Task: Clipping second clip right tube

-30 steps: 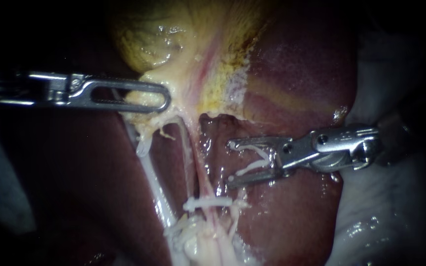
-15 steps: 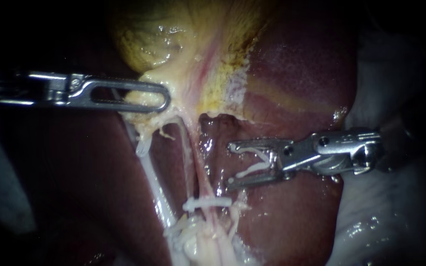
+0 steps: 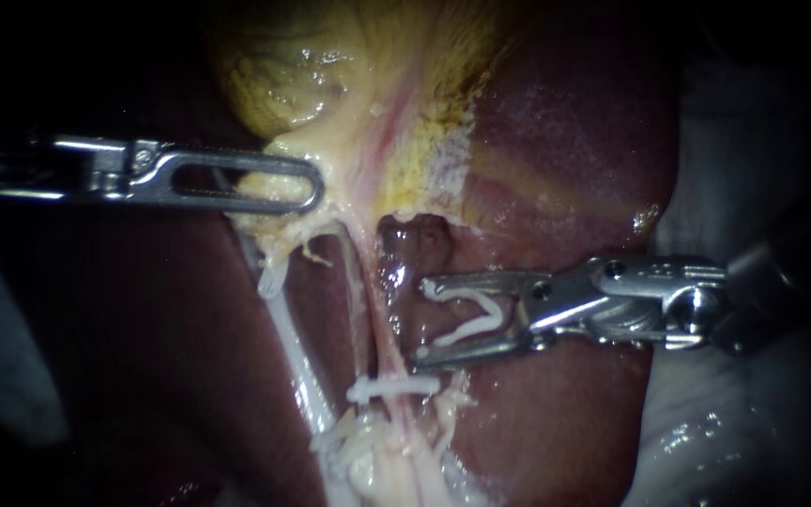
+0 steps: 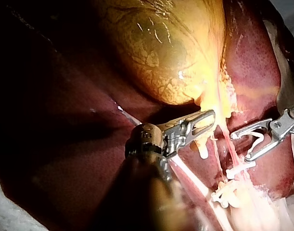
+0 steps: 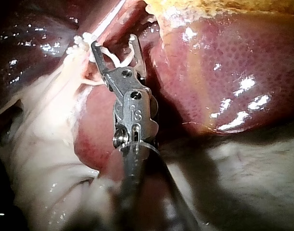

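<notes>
My left instrument (image 3: 314,193) comes in level from the left, its slotted jaws shut on the yellow gallbladder's (image 3: 330,84) lower edge and holding it up. Below it run two tubes: a pale left tube (image 3: 293,352) and a pinkish right tube (image 3: 382,329). A white clip (image 3: 394,385) sits closed across the right tube low down. My right instrument (image 3: 419,319) holds an open white clip (image 3: 476,314) between its wide-set jaws, whose tips are just right of the right tube, above the placed clip. The right wrist view shows the same held clip (image 5: 119,58).
Dark red liver (image 3: 556,169) lies behind and under the right instrument. Ragged white tissue (image 3: 377,460) bunches where the tubes meet low down. Pale wet cloth (image 3: 734,441) fills the right edge.
My right instrument has slid left and a little down, bringing the held clip's open end close to the right tube. The left instrument and the gallbladder have not moved.
</notes>
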Robot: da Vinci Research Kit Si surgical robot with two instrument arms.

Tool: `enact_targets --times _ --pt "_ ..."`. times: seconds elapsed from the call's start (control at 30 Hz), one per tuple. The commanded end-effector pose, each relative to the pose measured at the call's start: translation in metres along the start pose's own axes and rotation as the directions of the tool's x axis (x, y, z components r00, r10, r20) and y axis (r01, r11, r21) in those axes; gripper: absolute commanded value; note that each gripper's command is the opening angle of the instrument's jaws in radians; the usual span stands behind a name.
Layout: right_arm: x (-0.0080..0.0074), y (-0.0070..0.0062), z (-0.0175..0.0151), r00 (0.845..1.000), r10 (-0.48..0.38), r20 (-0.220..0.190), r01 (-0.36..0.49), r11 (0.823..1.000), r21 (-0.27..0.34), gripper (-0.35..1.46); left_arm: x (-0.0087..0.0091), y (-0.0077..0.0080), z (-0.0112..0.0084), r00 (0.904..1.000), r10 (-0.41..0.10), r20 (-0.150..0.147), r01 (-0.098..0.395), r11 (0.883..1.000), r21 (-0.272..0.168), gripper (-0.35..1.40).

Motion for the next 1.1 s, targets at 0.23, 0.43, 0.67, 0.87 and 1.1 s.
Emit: enact_targets --times 0.23,0.43,0.67,0.87,1.1 --pt "0.0003 -0.0007 0.0009 0.999 0.041 -0.013 -0.04 0.999 0.02 0.46 0.0 0.0 0.0 1.0 0.0 0.0 0.0 1.0 0.0 -0.35" --pt "0.0004 -0.0013 0.0018 0.998 0.066 -0.013 -0.066 0.997 0.034 0.45 0.0001 0.0 0.0001 1.0 0.0 0.001 0.0 1.0 -0.001 -0.35" --pt "0.0002 -0.002 0.0036 0.996 0.084 -0.015 -0.083 0.995 0.059 0.45 0.0001 0.0 0.0002 1.0 0.0 0.001 0.0 1.0 -0.001 -0.35" --pt "-0.0003 -0.0026 0.0051 0.992 0.12 -0.032 -0.116 0.989 0.094 0.45 0.0001 0.0 0.0002 1.0 0.0 0.001 0.0 1.0 -0.001 -0.35" --pt "0.0003 -0.0035 0.0061 0.986 0.148 -0.075 -0.135 0.98 0.146 0.45 0.0001 0.0 0.0002 1.0 0.0 0.002 0.0 1.0 -0.001 -0.35"
